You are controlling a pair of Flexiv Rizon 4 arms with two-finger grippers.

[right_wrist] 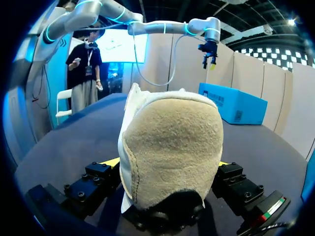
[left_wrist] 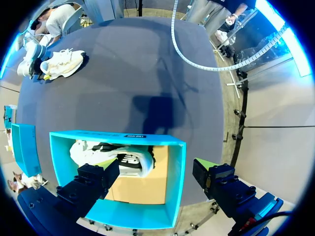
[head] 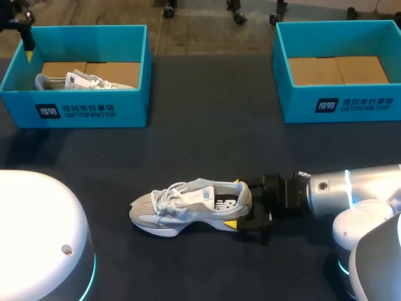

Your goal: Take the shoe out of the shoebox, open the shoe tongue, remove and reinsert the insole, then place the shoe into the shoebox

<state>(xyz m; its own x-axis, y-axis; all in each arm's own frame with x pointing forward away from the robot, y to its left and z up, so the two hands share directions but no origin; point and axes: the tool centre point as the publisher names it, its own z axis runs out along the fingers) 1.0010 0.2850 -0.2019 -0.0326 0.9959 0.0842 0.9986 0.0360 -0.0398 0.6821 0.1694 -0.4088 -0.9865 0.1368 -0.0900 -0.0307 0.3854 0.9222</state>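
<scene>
Your right pincer [head: 234, 203] clamps the heel of the sneaker [head: 188, 204]; the toe points straight ahead, along its fingers. Your left pincer [left_wrist: 155, 164] hangs open over a shoebox [left_wrist: 174, 187], well apart.

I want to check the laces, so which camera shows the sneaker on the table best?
The head view: the sneaker lies side-on, whole, laces visible. The right wrist view shows only its heel between the fingers; the left wrist view shows it small and far off.
</scene>
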